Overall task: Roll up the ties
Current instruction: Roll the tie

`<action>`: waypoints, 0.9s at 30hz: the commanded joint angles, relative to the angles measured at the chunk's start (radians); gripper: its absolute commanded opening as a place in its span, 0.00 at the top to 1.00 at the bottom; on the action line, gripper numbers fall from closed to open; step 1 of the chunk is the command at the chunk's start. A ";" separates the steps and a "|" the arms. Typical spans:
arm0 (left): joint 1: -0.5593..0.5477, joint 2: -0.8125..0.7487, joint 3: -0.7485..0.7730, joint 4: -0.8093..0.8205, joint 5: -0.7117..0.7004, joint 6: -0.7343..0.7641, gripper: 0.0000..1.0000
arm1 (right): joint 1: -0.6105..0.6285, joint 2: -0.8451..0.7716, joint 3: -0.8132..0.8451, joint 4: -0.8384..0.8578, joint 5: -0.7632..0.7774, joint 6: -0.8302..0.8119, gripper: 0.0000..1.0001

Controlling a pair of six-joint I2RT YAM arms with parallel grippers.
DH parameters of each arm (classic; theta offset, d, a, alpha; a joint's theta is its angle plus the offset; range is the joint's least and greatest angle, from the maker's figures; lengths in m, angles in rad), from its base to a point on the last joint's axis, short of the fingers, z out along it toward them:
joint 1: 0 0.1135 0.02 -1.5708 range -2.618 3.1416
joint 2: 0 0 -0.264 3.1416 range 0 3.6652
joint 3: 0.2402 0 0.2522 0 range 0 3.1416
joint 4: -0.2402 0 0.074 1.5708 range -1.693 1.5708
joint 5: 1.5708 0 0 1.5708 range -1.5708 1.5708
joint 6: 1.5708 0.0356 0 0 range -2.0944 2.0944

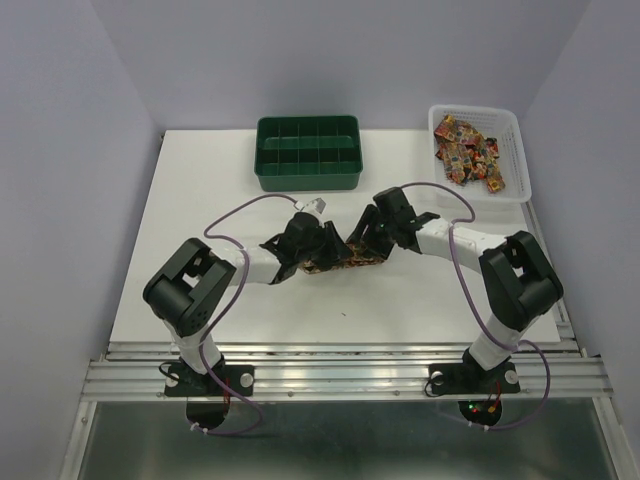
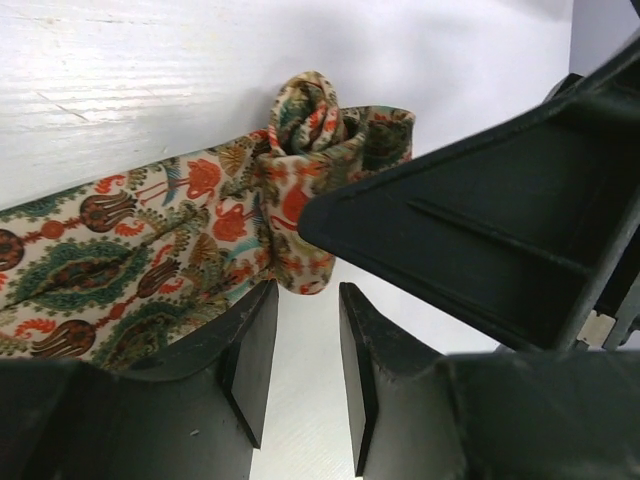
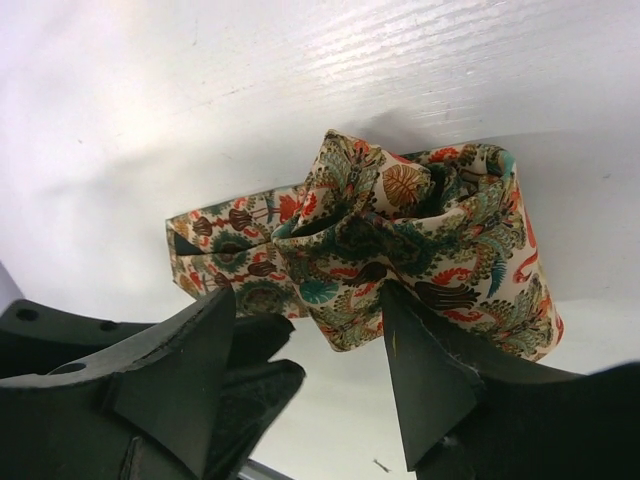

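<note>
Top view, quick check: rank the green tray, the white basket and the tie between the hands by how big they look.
Largest, too alike to rank: the white basket and the green tray.
Smallest: the tie, only partly in sight.

No legible text, labels, brands, numbers or signs anywhere.

Loosely rolled tie (image 2: 305, 150), left gripper (image 2: 308, 312) parted beside
</note>
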 commanded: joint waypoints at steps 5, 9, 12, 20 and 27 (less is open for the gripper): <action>-0.026 -0.003 0.012 0.071 -0.023 -0.023 0.55 | 0.008 -0.020 -0.003 0.056 0.025 0.127 0.32; -0.035 0.029 0.035 0.042 -0.071 -0.026 0.54 | 0.006 -0.023 -0.009 0.056 0.019 0.130 0.32; -0.040 0.066 0.065 0.016 -0.097 -0.020 0.55 | 0.006 -0.021 -0.020 0.070 0.004 0.133 0.32; -0.043 0.099 0.096 -0.014 -0.123 -0.014 0.60 | 0.008 -0.017 -0.029 0.091 -0.032 0.124 0.33; -0.046 0.125 0.111 -0.031 -0.129 -0.010 0.73 | 0.006 -0.029 -0.017 0.077 -0.032 0.092 0.33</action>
